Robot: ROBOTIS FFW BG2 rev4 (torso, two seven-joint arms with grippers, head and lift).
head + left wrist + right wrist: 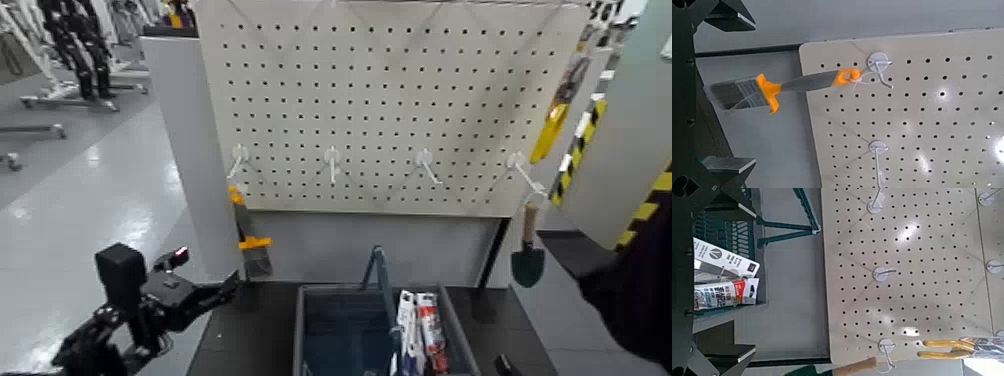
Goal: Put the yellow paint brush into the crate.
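The yellow paint brush (247, 232) hangs bristles down from the leftmost hook (238, 158) of the white pegboard (400, 100). It has a grey handle, orange-yellow ends and grey bristles. The left wrist view faces the brush (774, 88) straight on. My left gripper (222, 290) is low and to the left of it, apart from it, and its fingers (728, 14) stand wide open with nothing held. The grey crate (300, 335) with its thin upright handle stands below the board. The right wrist view shows my right gripper (735, 278) open beside the crate (731, 231).
Two packages (420, 325) lie in the crate's right side. A green trowel (527, 258) hangs from the rightmost hook, and yellow-handled pliers (950, 348) hang farther along the board. A pillar with hazard stripes (600, 120) stands at the right. A white panel (190, 150) borders the board's left.
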